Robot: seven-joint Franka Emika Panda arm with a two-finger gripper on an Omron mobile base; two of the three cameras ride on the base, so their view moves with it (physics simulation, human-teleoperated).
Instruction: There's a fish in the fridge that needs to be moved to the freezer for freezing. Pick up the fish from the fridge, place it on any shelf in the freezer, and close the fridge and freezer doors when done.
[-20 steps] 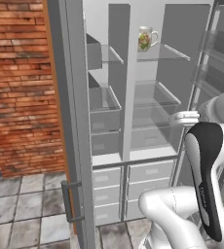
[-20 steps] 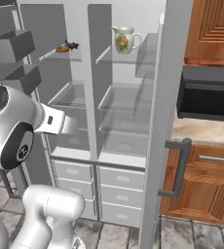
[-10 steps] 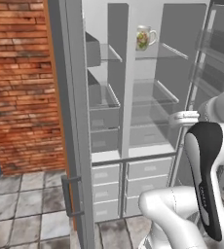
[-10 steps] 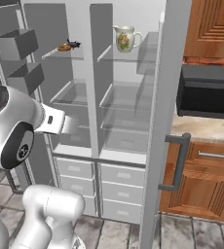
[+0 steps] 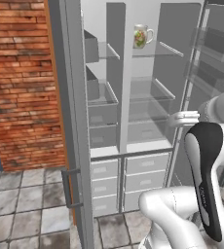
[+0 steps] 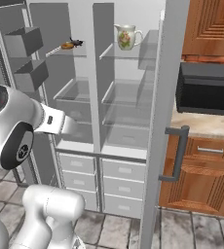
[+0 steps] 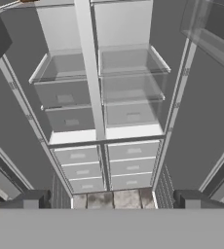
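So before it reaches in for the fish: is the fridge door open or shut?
Open. The fridge shows its glass shelves and a mug, and its door stands swung out edge-on, handle facing out.

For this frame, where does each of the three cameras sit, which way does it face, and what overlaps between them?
Left base view: behind the arm's left, facing the open fridge; white arm lower right.
Right base view: behind its right, same unit; arm lower left, fish on a top shelf.
Hand view: on the hand, facing the shelves and drawers; open gripper at bottom.
Both base views share the mug.
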